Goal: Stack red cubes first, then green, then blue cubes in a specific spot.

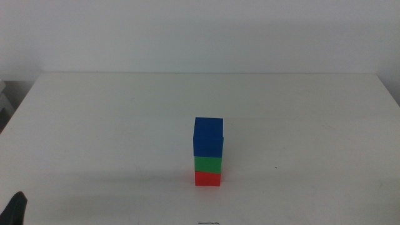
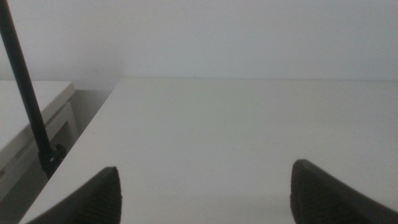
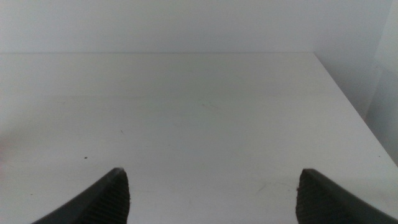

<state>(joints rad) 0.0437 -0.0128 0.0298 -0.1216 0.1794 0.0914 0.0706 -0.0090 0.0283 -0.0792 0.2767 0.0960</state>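
Red cube [image 1: 207, 179] sits lowest in a three-block tower just below the centre of the middle view, the green cube [image 1: 207, 164] on it and the blue cube [image 1: 208, 136] on top, all matte, plain-faced and square-edged. They stand on the smooth white table [image 1: 100, 125]. The left gripper [image 2: 205, 193] and right gripper [image 3: 211, 196] each show dark, rounded jaws spread wide apart over bare tabletop, holding nothing.
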